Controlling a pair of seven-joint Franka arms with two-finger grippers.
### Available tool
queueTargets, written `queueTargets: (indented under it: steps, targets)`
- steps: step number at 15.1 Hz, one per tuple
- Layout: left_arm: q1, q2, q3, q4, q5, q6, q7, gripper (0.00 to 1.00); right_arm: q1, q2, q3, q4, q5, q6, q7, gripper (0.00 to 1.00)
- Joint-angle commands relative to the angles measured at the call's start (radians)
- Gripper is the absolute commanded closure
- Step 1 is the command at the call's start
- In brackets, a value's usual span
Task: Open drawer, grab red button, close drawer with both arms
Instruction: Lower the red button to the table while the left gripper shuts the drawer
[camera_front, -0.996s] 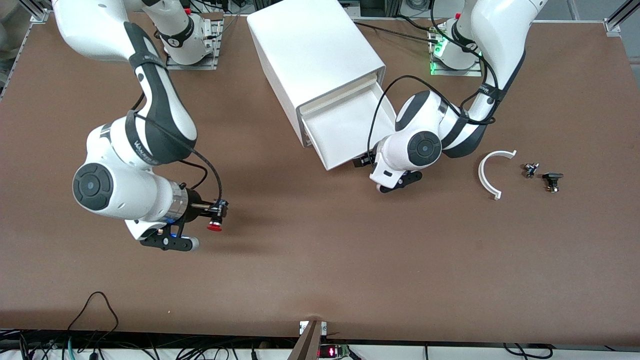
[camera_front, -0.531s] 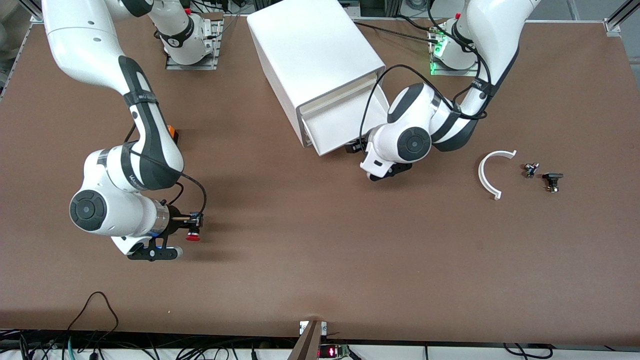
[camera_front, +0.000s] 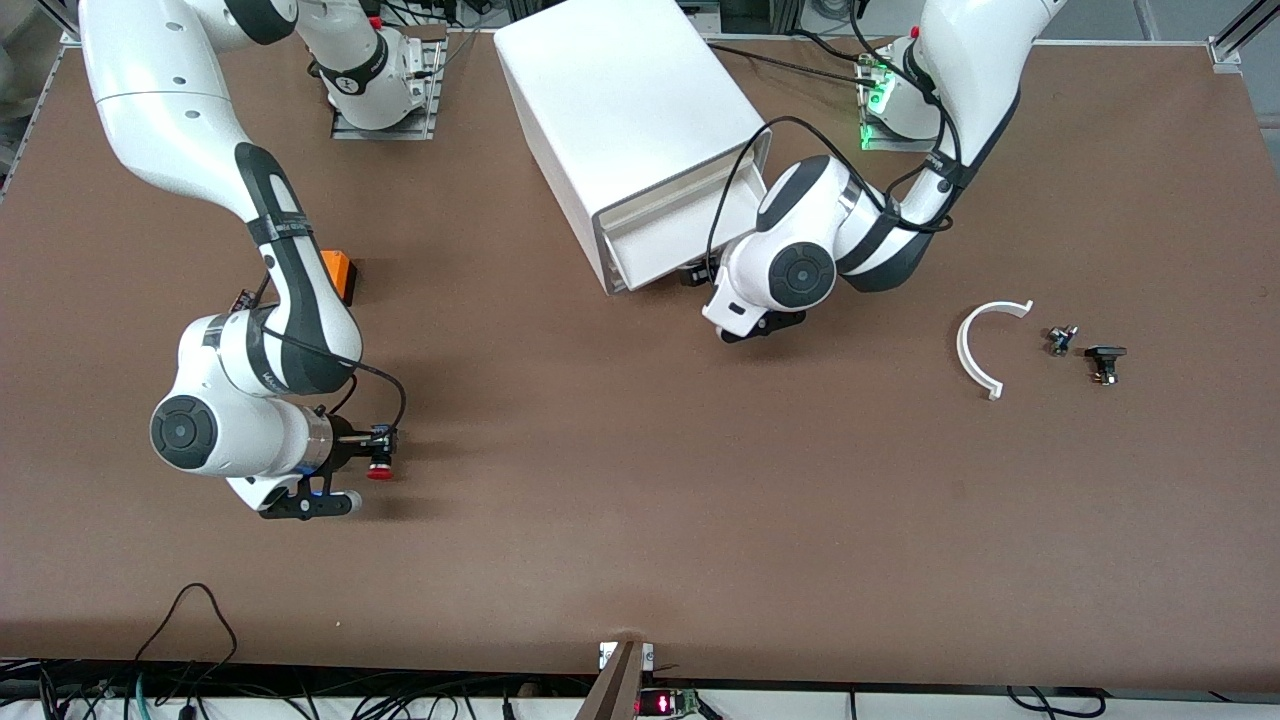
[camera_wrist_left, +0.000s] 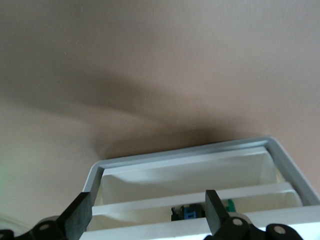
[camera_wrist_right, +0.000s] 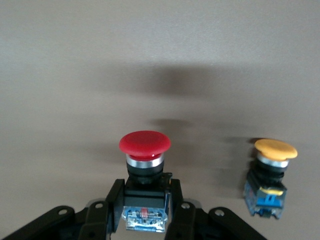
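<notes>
Over open tabletop, right end effector (camera_front: 372, 452) grips the button (camera_front: 379, 470).

Left hand (camera_front: 700, 277) hidden by its wrist at drawer (camera_front: 665, 245); small parts (camera_front: 1061, 340) too tiny to ID.

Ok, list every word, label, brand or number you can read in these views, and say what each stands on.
None can be read.
Right arm: white lettering on its black band, too small to read.
Left arm: lettering on its black band, too small to read.
Button held in the right gripper: a small label on its base, blurred.
</notes>
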Motion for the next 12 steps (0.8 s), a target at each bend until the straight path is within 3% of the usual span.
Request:
queueTargets:
  steps: [1, 6, 7, 9, 11, 12]
  targets:
    - [0.007, -0.037, -0.023, -0.045, -0.044, -0.001, -0.003, 0.00, -0.024, 0.005, 0.014, -0.037, -0.009, 0.045, -0.045, 1.00]
    - [-0.002, -0.037, -0.036, -0.047, -0.104, -0.001, -0.005, 0.00, -0.031, 0.011, 0.014, -0.097, -0.009, 0.119, -0.042, 1.00]
    - [-0.007, -0.037, -0.038, -0.047, -0.108, 0.000, -0.005, 0.00, -0.031, 0.014, 0.014, -0.097, -0.008, 0.119, -0.034, 0.72]
    - [-0.010, -0.031, -0.047, -0.048, -0.108, 0.002, -0.011, 0.00, -0.029, 0.014, 0.014, -0.094, -0.009, 0.119, -0.033, 0.26]
    - [-0.010, -0.029, -0.059, -0.051, -0.108, 0.005, -0.018, 0.00, -0.031, 0.006, 0.014, -0.088, -0.009, 0.119, -0.037, 0.01]
    - [-0.010, -0.029, -0.067, -0.051, -0.110, 0.005, -0.020, 0.00, -0.029, 0.000, 0.014, -0.083, -0.009, 0.119, -0.039, 0.00]
